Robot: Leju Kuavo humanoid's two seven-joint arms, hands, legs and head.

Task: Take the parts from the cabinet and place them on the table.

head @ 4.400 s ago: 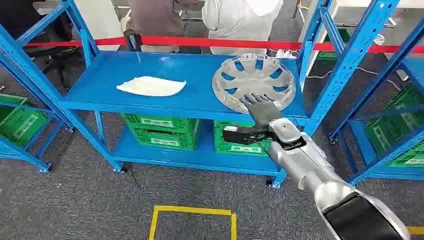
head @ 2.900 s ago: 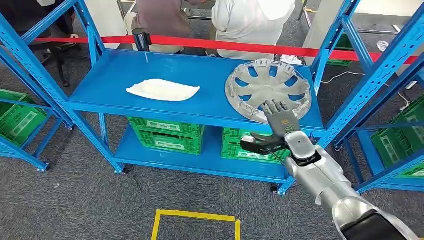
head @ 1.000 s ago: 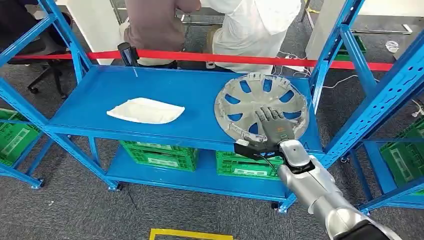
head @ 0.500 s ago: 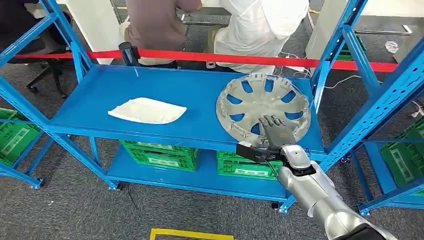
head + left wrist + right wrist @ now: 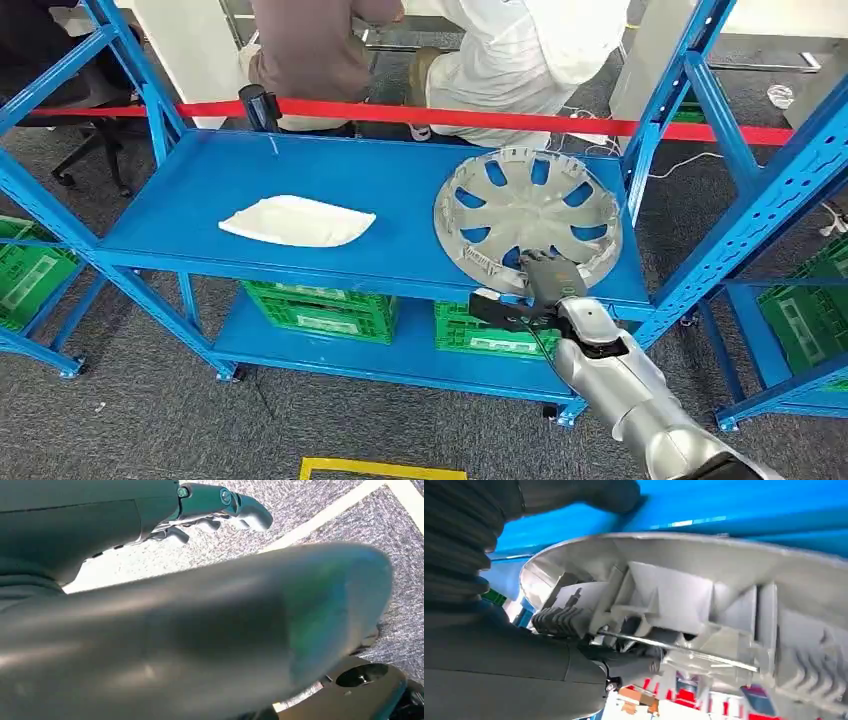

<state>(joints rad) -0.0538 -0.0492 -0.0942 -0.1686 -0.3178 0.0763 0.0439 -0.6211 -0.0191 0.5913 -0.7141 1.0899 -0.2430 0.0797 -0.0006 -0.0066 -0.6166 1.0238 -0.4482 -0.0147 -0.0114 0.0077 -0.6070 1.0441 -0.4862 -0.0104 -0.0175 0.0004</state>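
Note:
A silver hubcap (image 5: 530, 205) lies on the right side of the blue cabinet shelf (image 5: 400, 190). My right hand (image 5: 548, 280) grips its near rim, fingers curled over the top. Seen close in the right wrist view, the hubcap (image 5: 704, 595) shows its ribbed underside, with my right hand (image 5: 499, 645) wrapped around the edge. A flat white part (image 5: 297, 221) rests on the shelf's left half. In the left wrist view my left hand (image 5: 215, 510) hangs over grey carpet with its fingers loosely apart, holding nothing.
Green crates (image 5: 320, 300) stand on the lower shelf. Blue uprights (image 5: 740, 200) frame the shelf on both sides. A red barrier tape (image 5: 450, 115) runs behind it, and two people (image 5: 310, 50) sit beyond. A yellow floor marking (image 5: 380, 468) lies below.
My right hand's fingers lay flat on the hubcap's face; they have drawn back and curled over its near rim. The camera view shifted slightly across the earlier frames.

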